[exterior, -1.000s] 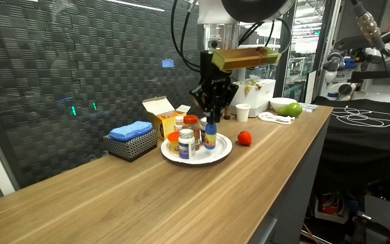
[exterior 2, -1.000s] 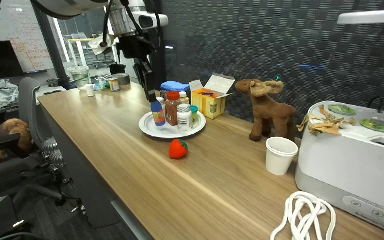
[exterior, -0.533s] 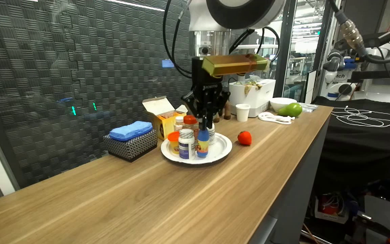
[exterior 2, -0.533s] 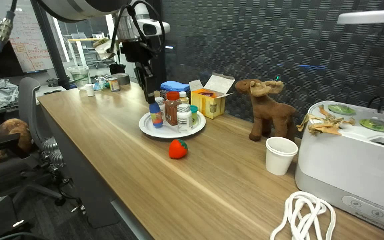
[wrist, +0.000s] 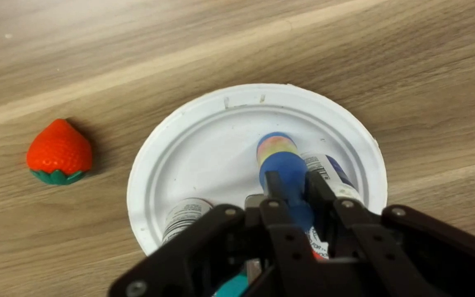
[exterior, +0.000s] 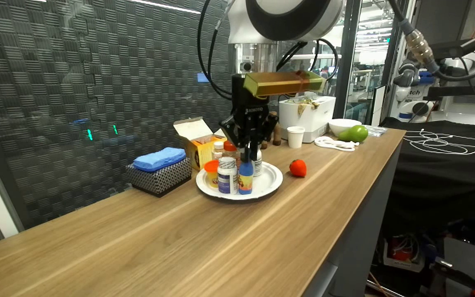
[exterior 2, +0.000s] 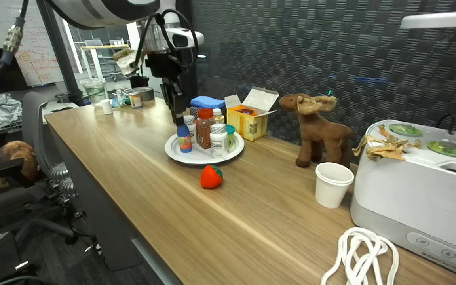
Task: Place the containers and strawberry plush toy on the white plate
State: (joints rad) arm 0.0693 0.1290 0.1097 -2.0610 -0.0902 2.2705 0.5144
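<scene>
Far left in an exterior view: blue cloth (exterior: 159,159) is lying folded on the patterned box (exterior: 160,179), which is resting on the surface (exterior: 138,243). Next, yellow box (exterior: 198,154) is standing with flaps up, behind the plate (exterior: 268,181).

On the plate, going right: orange-lid tub (exterior: 211,173) is sitting near the left rim. Small bottle (exterior: 217,150) is showing behind it, base hidden. Purple-label bottle (exterior: 227,177) is standing upright in front. Red-cap jar (exterior: 229,147) is standing behind that one, partly covered.

I'm holding the blue bottle (exterior: 245,181) just right of the purple-label one. My jaws are pinching it by the top, standing only as far apart as its neck. It's pointing base-down at the plate, near upright; I'm not making out whether the base is touching.

Right of my grip, white bottle (exterior: 257,166) is standing on the plate. Teal-lid tub (exterior 2: 231,135) is peeking out beside that bottle in an exterior view. Moose (exterior 2: 323,132) is standing farther back on the surface.

Strawberry (exterior: 298,168) is lying on the surface right of the plate, near but not touching; in the wrist view I'm seeing bare wood between the two. Nested cups (exterior 2: 333,190) are standing farther back, next to the appliance (exterior: 309,117). White cord (exterior: 336,143) is lying looped in front of the appliance. Past that, bowl (exterior: 342,125) is sitting toward the far end of the surface, green pear (exterior: 354,133) lying in front of it.
</scene>
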